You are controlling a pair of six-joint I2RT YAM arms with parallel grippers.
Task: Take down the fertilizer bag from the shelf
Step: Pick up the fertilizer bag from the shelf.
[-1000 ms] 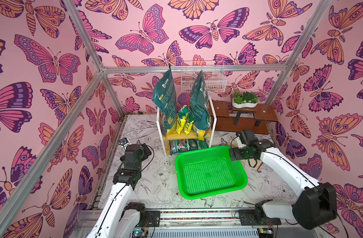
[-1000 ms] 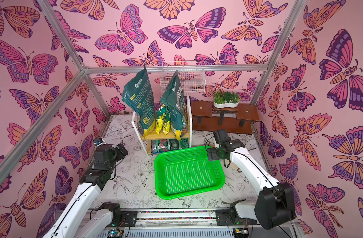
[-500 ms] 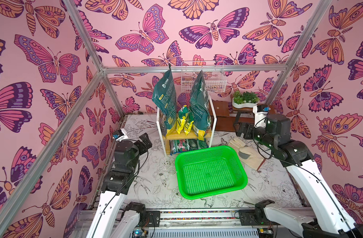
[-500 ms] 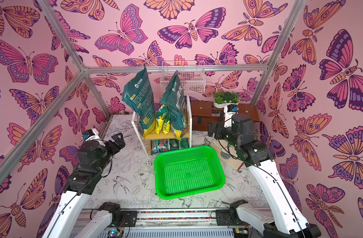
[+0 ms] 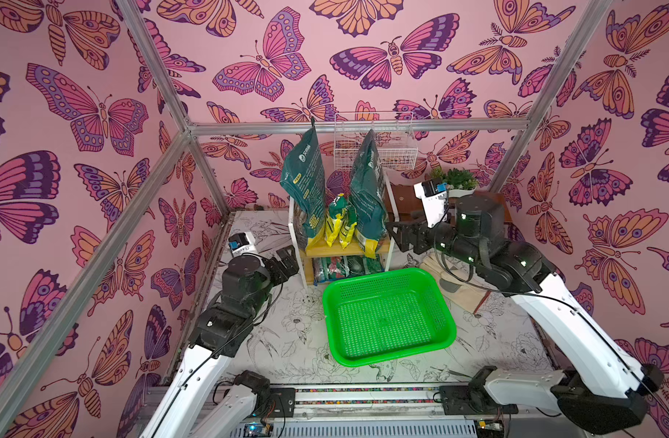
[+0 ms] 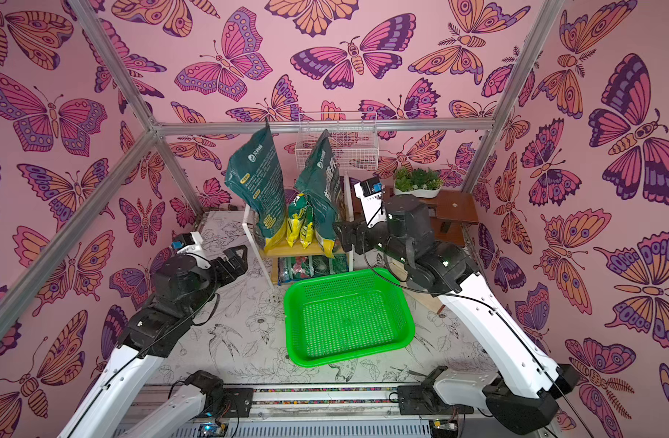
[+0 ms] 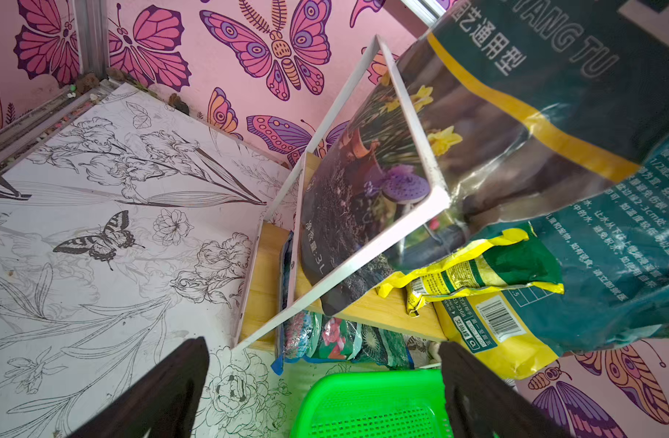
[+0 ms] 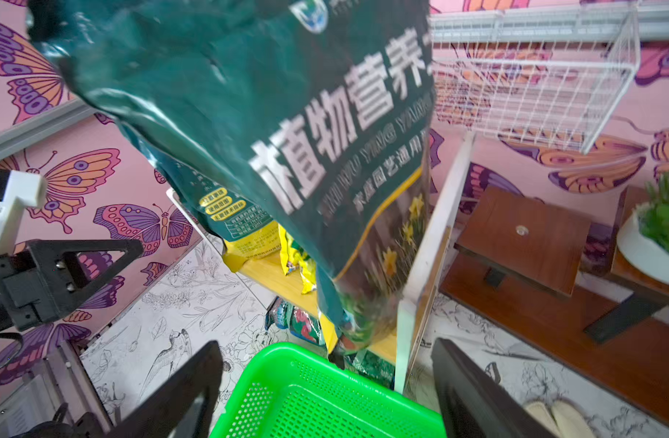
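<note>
The shelf (image 5: 349, 248) stands at the back of the table, behind the green basket. On its upper board stand two tall dark green bags, one on the left (image 5: 304, 189) and one on the right (image 5: 368, 197), with small yellow-and-green bags (image 5: 338, 223) between them. I cannot tell which is the fertilizer bag. My right gripper (image 5: 395, 232) hangs open just right of the shelf's white post (image 8: 435, 235), level with the right tall bag (image 8: 272, 125), holding nothing. My left gripper (image 5: 287, 258) is open at the shelf's lower left corner (image 7: 249, 337), also empty.
A green basket (image 5: 386, 271) lies in front of the shelf. Flat packets (image 7: 336, 337) fill the lower board. A dark brown plant stand (image 6: 454, 206) with a potted plant (image 6: 416, 182) is at the back right, a white wire basket (image 5: 374, 146) hangs on the back wall, and beige gloves (image 5: 458, 290) lie under the right arm.
My right arm lifted away from the basket's right rim and swung up to the shelf's right side. My left arm rose and reached forward to the shelf's left side.
</note>
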